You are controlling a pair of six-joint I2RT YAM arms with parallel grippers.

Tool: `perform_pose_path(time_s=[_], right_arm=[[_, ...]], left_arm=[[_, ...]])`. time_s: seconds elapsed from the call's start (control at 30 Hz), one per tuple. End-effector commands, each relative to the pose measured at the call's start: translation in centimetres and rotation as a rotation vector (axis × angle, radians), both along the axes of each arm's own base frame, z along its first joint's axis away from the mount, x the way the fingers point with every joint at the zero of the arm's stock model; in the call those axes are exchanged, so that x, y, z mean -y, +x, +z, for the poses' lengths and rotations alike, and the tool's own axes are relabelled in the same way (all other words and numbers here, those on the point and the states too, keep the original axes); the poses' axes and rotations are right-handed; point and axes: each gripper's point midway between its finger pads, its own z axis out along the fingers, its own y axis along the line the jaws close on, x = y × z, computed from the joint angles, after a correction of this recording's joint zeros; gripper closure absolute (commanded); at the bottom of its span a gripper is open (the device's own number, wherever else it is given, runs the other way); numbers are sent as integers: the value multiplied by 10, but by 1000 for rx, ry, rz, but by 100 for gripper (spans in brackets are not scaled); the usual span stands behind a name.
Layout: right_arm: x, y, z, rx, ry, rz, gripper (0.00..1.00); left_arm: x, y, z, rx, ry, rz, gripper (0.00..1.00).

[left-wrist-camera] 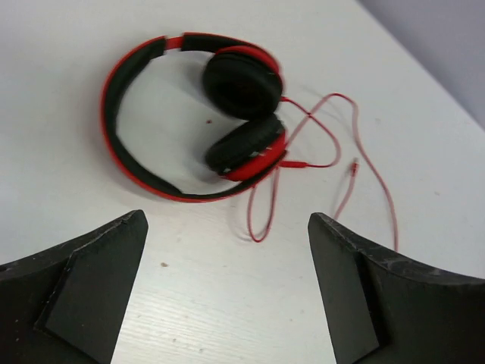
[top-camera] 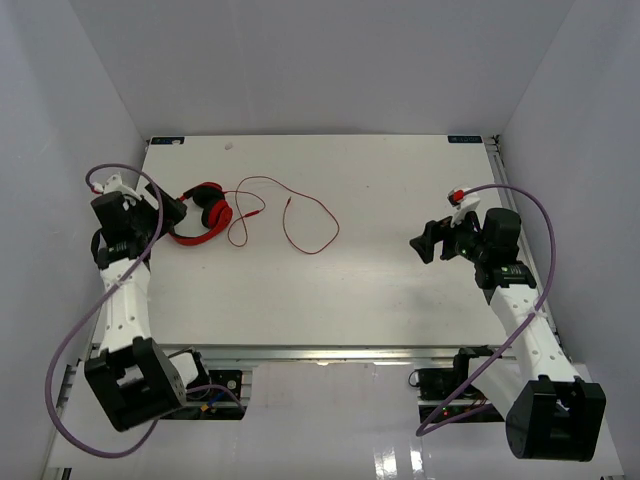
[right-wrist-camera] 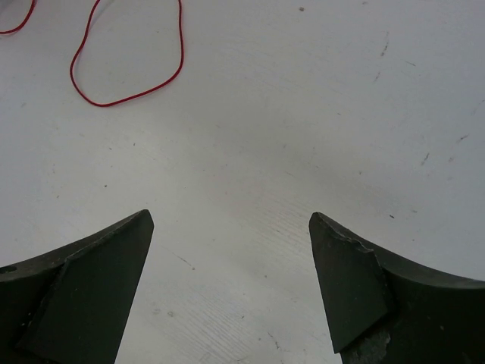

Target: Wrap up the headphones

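**Both arms are open around unwrapped headphones**

The headphones (left-wrist-camera: 244,144) are lying flat on the desk (top-camera: 380,290), with the ear cups folded together and the thin red cable (right-wrist-camera: 114,104) trailing away from them in loose loops. The left hand (left-wrist-camera: 227,220) is hovering just beside the headband with its fingers spread, probably to steady the headset. The right hand (right-wrist-camera: 231,216) is spread too. It is hanging well apart from the headphones, near the cable's far loop, likely placed to gather the slack.

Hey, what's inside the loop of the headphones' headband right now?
Inside the headphones loop only bare white table shows. The black ear pads close its open end; the table beneath them is covered.
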Motion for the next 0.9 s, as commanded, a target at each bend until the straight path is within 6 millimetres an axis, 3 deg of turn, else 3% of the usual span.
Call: perform_pose_path(time_s=[0.0,0.13,0.23,0.37,0.43,0.77,0.87], right_arm=[[3,15,27,67,31,-51,10],[-34,-20,20,163,-37,366,10],[-53,-34,23,196,22,534,10],[-58,-29,14,167,5,536,10],[-59,-34,6,143,9,549,10],[-61,-41,6,157,9,575,10],[-61,-42,6,159,8,576,10]], left_arm=[[33,-17,-26,12,-105,-112,2],[24,-15,-56,-77,-115,-65,2],[8,-7,-83,-188,-145,31,2],[-21,-4,-116,-370,-141,202,2],[-26,7,-128,-425,-161,216,4],[-47,41,-150,-517,-142,233,10],[-53,47,-158,-563,-117,260,20]])
